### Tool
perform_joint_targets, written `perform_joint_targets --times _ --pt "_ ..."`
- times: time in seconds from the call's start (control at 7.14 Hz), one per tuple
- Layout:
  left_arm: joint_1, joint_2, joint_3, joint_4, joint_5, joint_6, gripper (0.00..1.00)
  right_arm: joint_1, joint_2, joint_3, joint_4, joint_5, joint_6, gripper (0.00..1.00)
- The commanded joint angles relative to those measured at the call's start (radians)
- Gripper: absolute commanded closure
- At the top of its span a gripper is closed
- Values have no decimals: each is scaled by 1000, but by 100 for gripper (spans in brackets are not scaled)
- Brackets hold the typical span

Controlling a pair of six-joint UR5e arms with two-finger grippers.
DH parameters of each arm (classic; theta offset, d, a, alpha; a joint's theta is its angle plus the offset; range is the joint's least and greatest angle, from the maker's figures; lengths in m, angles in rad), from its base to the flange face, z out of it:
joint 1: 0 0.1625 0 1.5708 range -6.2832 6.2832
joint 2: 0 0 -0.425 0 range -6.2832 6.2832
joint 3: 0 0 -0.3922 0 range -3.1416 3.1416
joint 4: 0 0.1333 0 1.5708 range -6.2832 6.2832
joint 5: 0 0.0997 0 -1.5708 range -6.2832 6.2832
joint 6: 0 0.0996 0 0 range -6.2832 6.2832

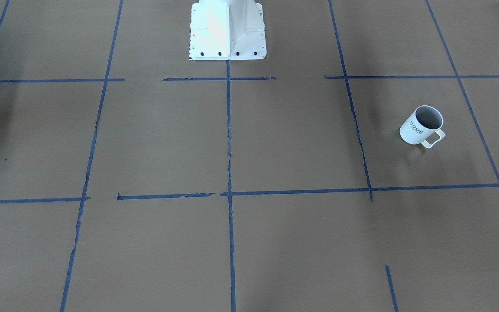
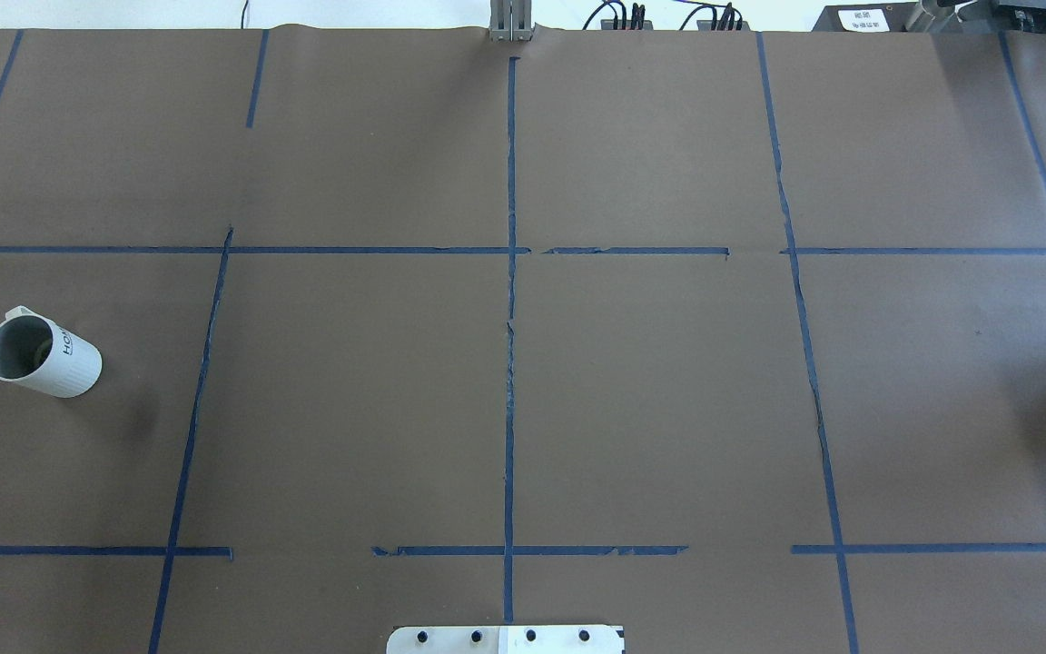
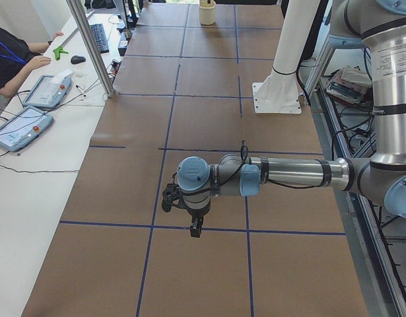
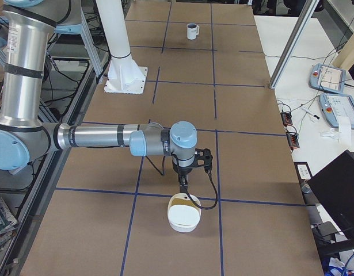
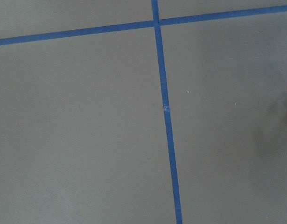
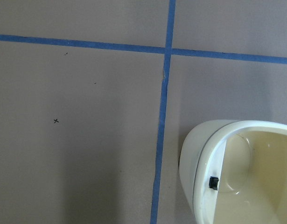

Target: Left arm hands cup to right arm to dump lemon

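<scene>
Operator: Surroundings first. What lies about you?

Robot: Brown paper covers the surface [image 2: 668,409], and blue tape lines [image 2: 509,363] mark it into squares. My white pedestal base [image 1: 228,32] stands at the middle of my own edge. A cream rounded plastic container [image 4: 184,214] with a tan inside sits at my right end. Past the far edge I see an upright metal post [image 3: 90,49], grey touch pendants [image 3: 18,129], a black keyboard [image 3: 100,36] and a seated person in dark clothes [image 3: 8,49].

Operator: And the cup?

Robot: The white ribbed mug lettered "HOME" [image 1: 418,125] stands upright at my left end, well apart from the container. Its squared handle is turned away from my base. Its grey inside is too shadowed for me to tell what it holds.

Operator: Your arms?

Robot: My left arm [image 3: 288,173] reaches out low with the forearm level and the wrist bent down. My left jaws point straight down near a tape line. My right arm [image 4: 96,137] lies the same way, and my right jaws hang near the container's edge on the side toward the mug. Only the side cameras show either pair, so I cannot tell whether they are released or clenched.
</scene>
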Motion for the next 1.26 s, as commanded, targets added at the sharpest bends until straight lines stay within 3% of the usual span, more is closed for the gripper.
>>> perform_joint_targets --times 0.0,0.42,0.84,1.12 --pt "2 0 -4 0 0 0 0 0 2 0 0 0 0 0" --pt "6 12 -4 3 20 0 0 0 8 5 2 2 2 0" --pt "6 -106 9 -2 20 0 0 0 8 8 23 3 6 0" --pt "3 -92 -15 -17 9 -1 0 0 8 20 23 5 8 0"
